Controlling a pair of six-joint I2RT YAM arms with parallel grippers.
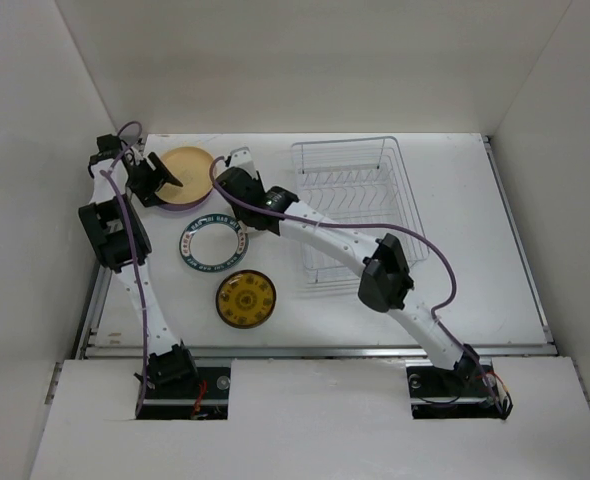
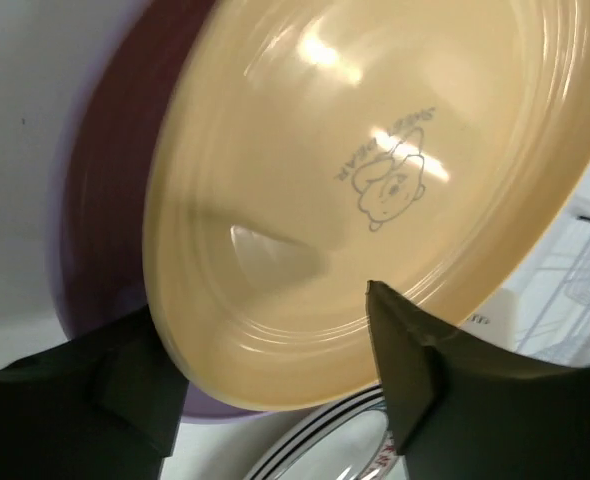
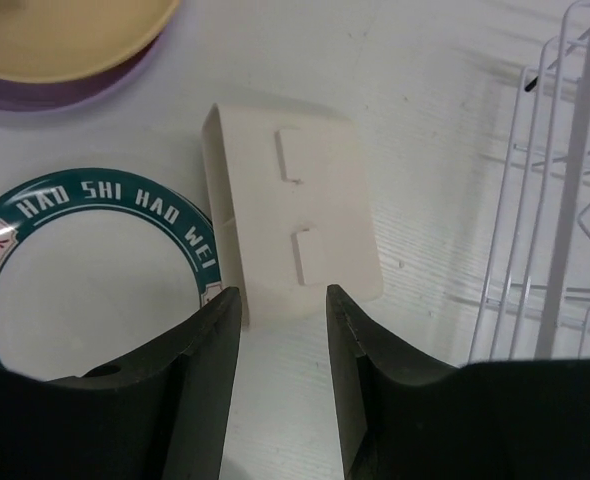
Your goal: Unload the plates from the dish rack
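plates [image 1: 213,247] left of dish rack [image 1: 360,200] | cup [image 3: 295,210] between them

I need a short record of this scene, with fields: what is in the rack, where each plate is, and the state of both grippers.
rack: white wire dish rack, no plate seen in it
stack: tan round plate lying on lavender plate, far left
other plates: white plate with teal lettered rim and amber-yellow patterned plate, flat on the table
cup: small cream rectangular cup, between stack and rack
left gripper: open, fingers either side of the tan plate's rim
right gripper: open, at the cup's near end
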